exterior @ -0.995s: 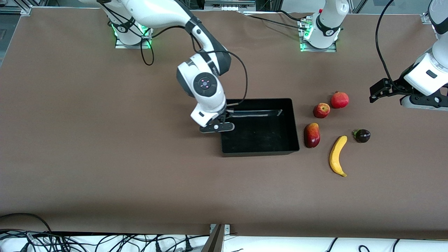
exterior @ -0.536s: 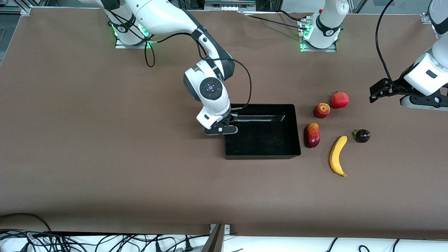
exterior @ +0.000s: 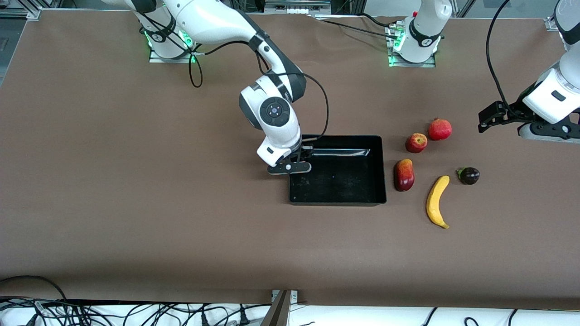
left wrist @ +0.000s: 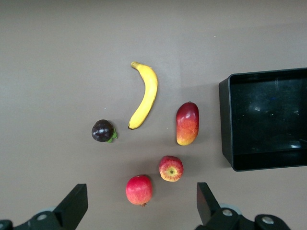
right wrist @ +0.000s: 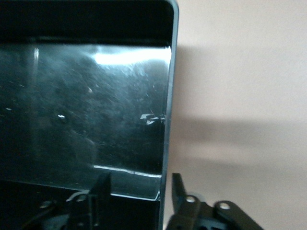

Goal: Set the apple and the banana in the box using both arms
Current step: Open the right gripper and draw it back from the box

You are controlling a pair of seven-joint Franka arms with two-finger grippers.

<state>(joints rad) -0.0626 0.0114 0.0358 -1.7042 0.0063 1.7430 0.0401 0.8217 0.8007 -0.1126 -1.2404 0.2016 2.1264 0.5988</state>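
The black box [exterior: 383, 168] lies mid-table; it also shows in the left wrist view [left wrist: 225, 125]. My right gripper [exterior: 290, 168] is at the box's wall nearest the right arm's end. In the right wrist view its fingers [right wrist: 178, 186] stand apart, one on each side of that wall [right wrist: 166, 96], so it is open. The apple [exterior: 416, 142] [left wrist: 171, 168] and the banana [exterior: 436, 201] [left wrist: 145, 96] lie on the table between the box and the left arm's end. My left gripper [exterior: 549, 135] [left wrist: 139, 211] is open and empty, high over the table at that end.
A red-yellow mango [exterior: 403, 174] lies beside the box, nearer the front camera than the apple. A red crowned fruit [exterior: 440, 129] lies beside the apple. A small dark purple fruit [exterior: 469, 175] lies beside the banana. Cables run along the table's front edge.
My right gripper and the box with it have shifted toward the left arm's end of the table, then the box settled slightly back. The left arm and the fruits have not moved.
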